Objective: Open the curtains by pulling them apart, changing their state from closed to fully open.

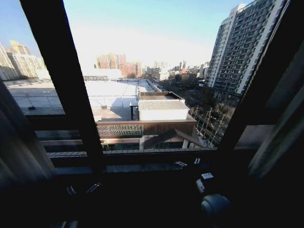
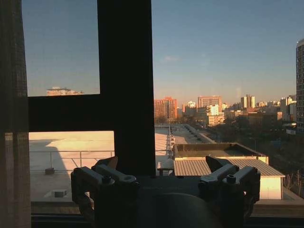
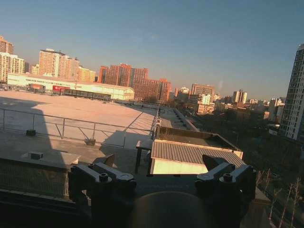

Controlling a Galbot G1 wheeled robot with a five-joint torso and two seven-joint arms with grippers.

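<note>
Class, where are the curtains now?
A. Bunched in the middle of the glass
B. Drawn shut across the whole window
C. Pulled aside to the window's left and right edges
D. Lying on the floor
C: the curtains hang at both edges, the city showing between them.

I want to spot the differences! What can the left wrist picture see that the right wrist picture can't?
Just the left wrist view: the dark window frame bars crossing the glass, and a strip of the curtains at the edge, pulled aside. The left gripper is open and empty.

Just the right wrist view: the right gripper, open and empty, and the long low building.

Both: the corrugated-roof building, orange towers and blue sky.
</note>
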